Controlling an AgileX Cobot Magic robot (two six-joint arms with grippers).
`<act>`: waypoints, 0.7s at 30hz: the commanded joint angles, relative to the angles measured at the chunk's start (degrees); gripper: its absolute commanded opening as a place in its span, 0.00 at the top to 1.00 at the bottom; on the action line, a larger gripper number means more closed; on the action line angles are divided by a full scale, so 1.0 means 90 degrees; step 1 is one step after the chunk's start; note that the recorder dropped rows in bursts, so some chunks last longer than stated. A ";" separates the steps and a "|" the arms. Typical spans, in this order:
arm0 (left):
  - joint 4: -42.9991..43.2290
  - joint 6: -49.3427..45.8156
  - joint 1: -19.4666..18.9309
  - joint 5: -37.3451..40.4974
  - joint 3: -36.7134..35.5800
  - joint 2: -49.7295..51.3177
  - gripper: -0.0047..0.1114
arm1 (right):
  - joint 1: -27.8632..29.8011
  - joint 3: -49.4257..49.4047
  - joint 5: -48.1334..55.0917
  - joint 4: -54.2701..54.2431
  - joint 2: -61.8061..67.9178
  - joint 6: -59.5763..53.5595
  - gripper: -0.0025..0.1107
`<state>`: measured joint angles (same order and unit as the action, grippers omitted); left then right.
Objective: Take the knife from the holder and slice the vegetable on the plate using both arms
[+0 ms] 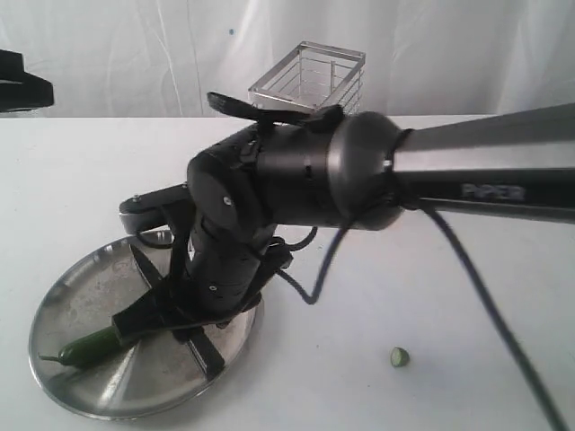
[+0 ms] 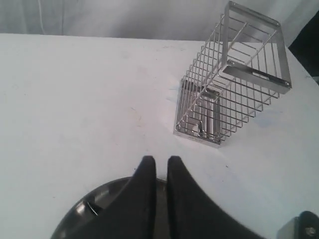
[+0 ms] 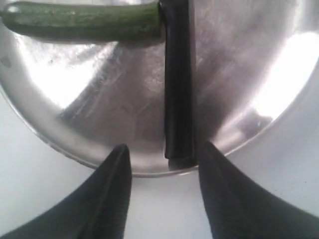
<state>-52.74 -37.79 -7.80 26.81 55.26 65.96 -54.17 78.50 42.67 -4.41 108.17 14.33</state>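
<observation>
We find the holder point(image 1: 310, 74) point(image 2: 234, 84) standing empty at the far side of the bench point(image 1: 404, 296), so we judge the first step done. The knife point(image 3: 178, 89) is out and lies flat on the plate point(image 1: 85, 287) point(image 3: 99, 104), with the butt of its black handle just reaching over the rim. We cannot make out the blade in the right wrist view.

The vegetable point(image 1: 90, 347) point(image 3: 84, 20) lies on the plate too, and its blunt, squared end touches the side of the knife. A small green slice point(image 1: 400, 357) sits on the bench, well apart from the plate. We take this to mean that at least one cut is made. Most of the vegetable looks whole.

The right gripper point(image 3: 164, 146) is released. Its fingers stand wide on either side of the handle's end, with a gap on each side, and grip nothing. The left gripper point(image 2: 160, 160) is up facing the holder, away from the plate. It is nearly clenched, with only a thin slit between its fingers, and it holds nothing.

No gripper holds the knife and none steadies the vegetable. If more slices are wanted, we judge that the right gripper must close on the handle and the left must come down to pin the vegetable. We cannot tell whether the slicing is meant to end here.
</observation>
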 commanded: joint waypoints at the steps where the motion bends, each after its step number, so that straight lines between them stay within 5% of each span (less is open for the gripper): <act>1: 0.0231 0.0173 -0.0015 0.0020 -0.0028 -0.0823 0.96 | -0.0007 -0.0787 -0.1454 0.0384 -0.1134 0.0271 0.72; 7: 0.0247 0.0196 -0.0015 0.0032 -0.0670 -0.2402 0.96 | -0.0007 -0.2081 -0.3673 0.0490 -0.3035 0.0261 0.98; 14: 0.0254 0.0225 -0.0015 0.0558 -0.1855 -0.4373 0.96 | -0.0219 -0.3819 -0.5758 0.0490 -0.4875 0.0260 0.98; 21: 0.0374 0.0204 -0.0015 0.1550 -0.2280 -0.5242 0.96 | -0.0286 -0.4922 -0.5552 0.0490 -0.5875 0.0260 0.98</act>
<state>-49.30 -36.35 -7.83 36.45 35.29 20.57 -56.53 36.13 -8.67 -0.59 57.62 16.54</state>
